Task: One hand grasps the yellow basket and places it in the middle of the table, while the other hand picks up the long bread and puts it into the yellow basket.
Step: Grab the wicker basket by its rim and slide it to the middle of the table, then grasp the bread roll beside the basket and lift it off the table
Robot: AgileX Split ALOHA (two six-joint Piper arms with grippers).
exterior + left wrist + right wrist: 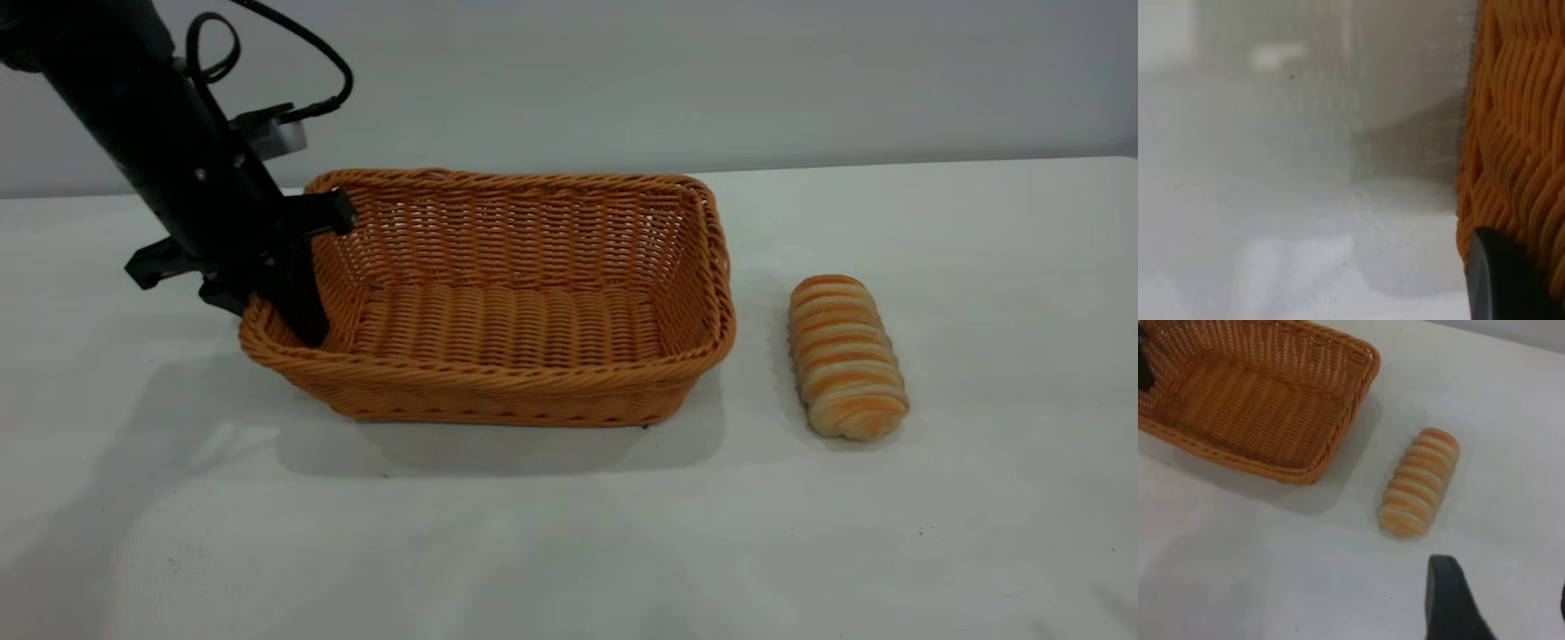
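Note:
The yellow basket stands on the white table near the middle, empty. My left gripper straddles its left short wall, one finger inside and one outside, shut on the rim. In the left wrist view one finger presses against the wicker. The long bread lies on the table just right of the basket, apart from it. My right gripper is open and empty, hovering above the table a short way from the bread, with the basket farther off. It is out of the exterior view.
The table's far edge meets a plain grey wall behind the basket. Bare tabletop lies in front of the basket and the bread and to the right of the bread.

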